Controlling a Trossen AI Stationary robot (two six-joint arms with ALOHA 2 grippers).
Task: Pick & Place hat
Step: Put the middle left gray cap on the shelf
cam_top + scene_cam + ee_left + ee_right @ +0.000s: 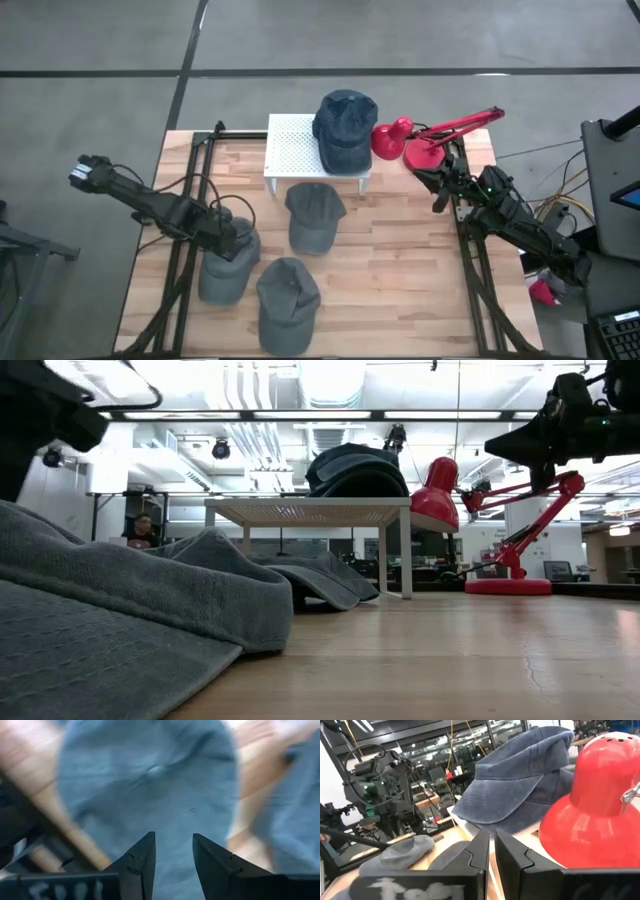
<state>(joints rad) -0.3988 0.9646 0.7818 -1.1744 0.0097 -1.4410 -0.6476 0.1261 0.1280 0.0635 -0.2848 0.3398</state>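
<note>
- Directly over the grey cap (222, 268) at the table's left front, the left gripper (173, 851) hangs with its jaws parted a little; the left wrist view shows the cap's crown (150, 785) filling the space past the two fingertips (145, 847), and nothing is between them. Whether the tips touch the cloth cannot be told.
- Just beside that cap, toward the table's middle front, lies a second grey cap (288, 305); the two are close, perhaps touching at their edges.
- Farther back, a third grey cap (313, 216) lies flat on the wood in front of the white perforated stand (290, 150).
- On the stand's right part sits a blue cap (344, 128), overhanging its right edge; in the low view the blue cap is the dark mound on top of the stand.
- Just right of the blue cap stands a red desk lamp (412, 143), its shade almost against the cap and its arm reaching toward the table's right rear corner.
- Beside the lamp's base, the right gripper (490, 851) is held above the table with its jaws nearly together and nothing between them; its wrist view looks past the lamp shade (600, 805) to the blue cap.
- Black frame rails (190, 205) run along the wooden table (400, 270) on both sides, and the left arm crosses the left rail.
</note>
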